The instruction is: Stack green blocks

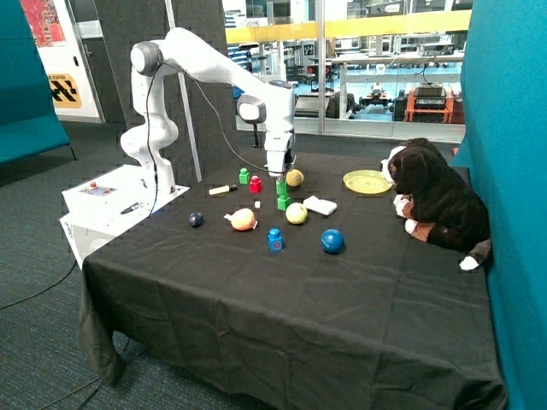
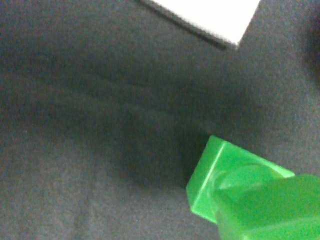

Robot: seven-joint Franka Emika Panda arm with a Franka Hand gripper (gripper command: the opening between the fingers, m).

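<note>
You are in the middle of the first stacking step, as I judge it. The tool (image 1: 280, 177) hangs above the middle of the tabletop (image 1: 342, 290) and pinches one green block (image 1: 280, 185) between its tips, so the tool is pressed onto this block. Directly under it a second green block (image 1: 283, 202) stands on the black cloth. In the outside view the two look very near but I cannot tell if they touch. In the wrist view the held block (image 2: 270, 210) is partly in front of the lower block (image 2: 227, 165), whose round stud is visible, so they are not yet seated together.

The third green block (image 1: 244, 176) stands alone, farther back, just beside the red block (image 1: 255, 184). It is not stacked. So nothing is completed: one block is to be placed on the lower one, and then the third must be brought.

The green blocks are small, bright, shiny plastic bricks with one round stud on top, smaller than the balls around them. The lower one stands upright, near a yellow ball (image 1: 296, 213) and a white flat object (image 1: 320, 205). The held one seems upright too.
</note>
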